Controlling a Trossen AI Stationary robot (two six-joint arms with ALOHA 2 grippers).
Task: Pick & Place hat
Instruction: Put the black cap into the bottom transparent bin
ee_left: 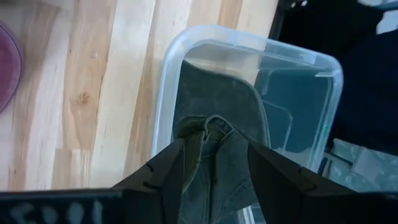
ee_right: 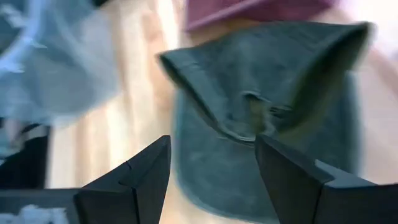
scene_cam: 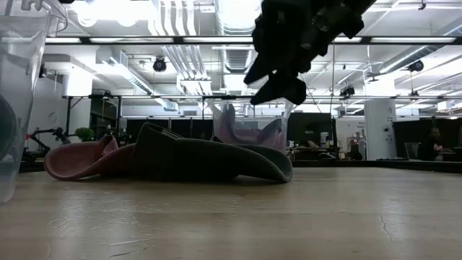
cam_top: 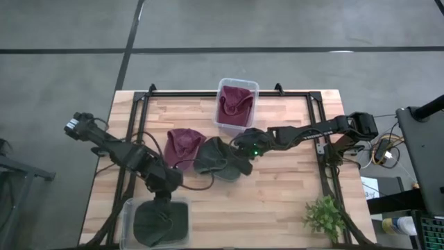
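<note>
A dark green hat (cam_top: 216, 158) lies flat on the wooden table near its middle, next to a maroon hat (cam_top: 182, 144) on its left. My right gripper (cam_top: 243, 144) hangs open above the green hat (ee_right: 261, 93) and is clear of it in the low view (scene_cam: 278, 83). Another dark green hat (ee_left: 217, 99) lies in the clear bin (ee_left: 249, 46) at the table's near left. My left gripper (ee_left: 214, 146) is open just above this hat, a finger on each side of a raised fold. My left gripper points steeply down into the near-left bin. Its open fingers (ee_left: 180, 158) stand on either side of a raised fold (ee_left: 211, 127) of the green hat, which rests in the bin. I cannot tell whether they touch the cloth.
A second clear bin (cam_top: 238, 81) at the far middle holds a maroon hat (cam_top: 234, 105). A small green plant (cam_top: 325, 215) stands at the near right corner. Black frame rails (cam_top: 316, 111) run along the table's far, left and right sides. Bare wood lies in the near middle.
</note>
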